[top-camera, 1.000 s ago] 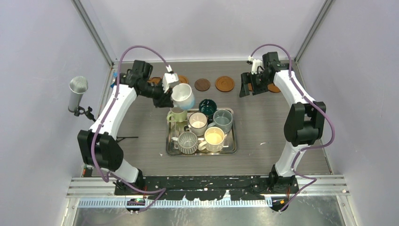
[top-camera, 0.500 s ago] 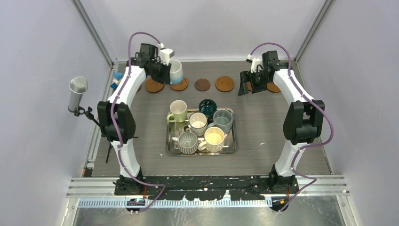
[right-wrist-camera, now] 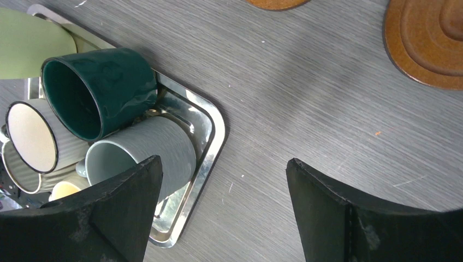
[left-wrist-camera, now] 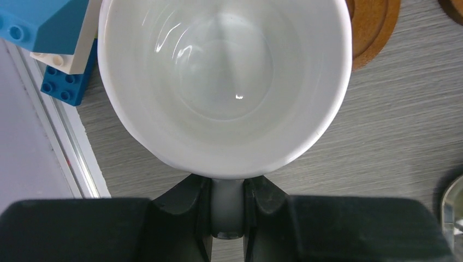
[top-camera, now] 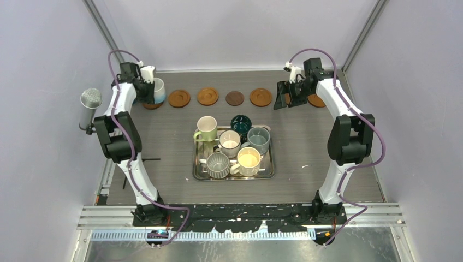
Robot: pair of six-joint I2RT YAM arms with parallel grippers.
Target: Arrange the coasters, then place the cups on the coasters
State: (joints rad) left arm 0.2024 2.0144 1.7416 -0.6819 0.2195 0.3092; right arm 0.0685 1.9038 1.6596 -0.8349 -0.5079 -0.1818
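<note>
My left gripper is shut on the handle of a white cup at the back left. The cup is upright over the leftmost coaster; contact cannot be told. In the left wrist view the cup hides that coaster, and another coaster lies beside it. The other coasters and a dark one line the back. My right gripper hangs open and holds nothing, next to the rightmost coaster. Several cups stand on the steel tray.
Blue and white toy bricks lie by the left table edge, close to the held cup. A microphone stands outside the left edge. In the right wrist view the teal cup and the grey-blue cup sit at the tray corner.
My left arm has carried the white cup from above the tray back and to the far left, to the leftmost coaster. My right gripper has opened a little wider and stayed in place.
</note>
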